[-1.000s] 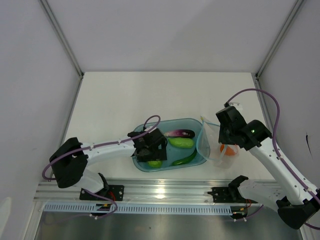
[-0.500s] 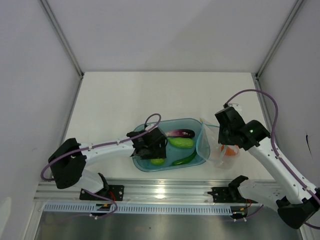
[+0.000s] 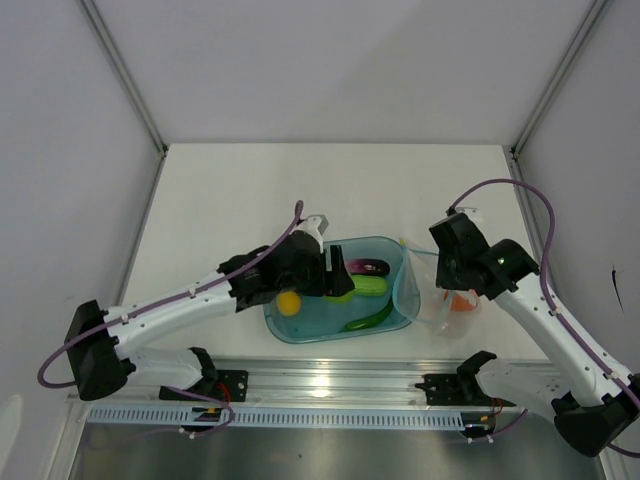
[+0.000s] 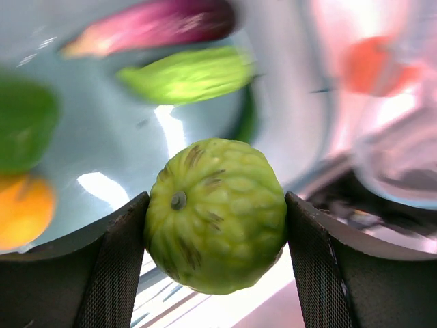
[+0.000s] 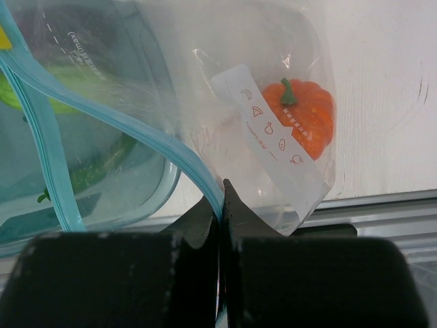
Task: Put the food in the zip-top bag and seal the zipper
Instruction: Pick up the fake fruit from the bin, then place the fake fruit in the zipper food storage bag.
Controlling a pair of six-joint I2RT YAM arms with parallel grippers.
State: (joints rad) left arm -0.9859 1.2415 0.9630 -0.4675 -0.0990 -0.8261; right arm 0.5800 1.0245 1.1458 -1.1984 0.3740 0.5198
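The left gripper [image 4: 215, 229] pinches the green round fruit [image 4: 217, 205] between its two pads, one on each flank, with the stem end turned back toward the wrist. The fruit is held over the floor of the blue tub [image 4: 102, 147]. Just past the jaws on the left lies the yellow-orange fruit [image 4: 20, 208], and a little farther on that side the green bell pepper [image 4: 24, 119]. Straight ahead lies the pale cucumber [image 4: 188, 74]. The dark chili [image 4: 244, 116] shows only as a sliver behind the held fruit. Farthest ahead, the purple eggplant [image 4: 157, 27] lies by the tub's far wall. The right gripper [image 5: 220, 205] has its jaws pressed together on the teal zipper [image 5: 136, 128], which runs away from the tips up and to the left. Ahead and to the right of those tips sags the clear zip-top bag [image 5: 273, 61] with an orange-red pumpkin [image 5: 304, 116] inside, lying on the white table [image 5: 382, 102]. The tub sits ahead on the left, seen through the bag's film.
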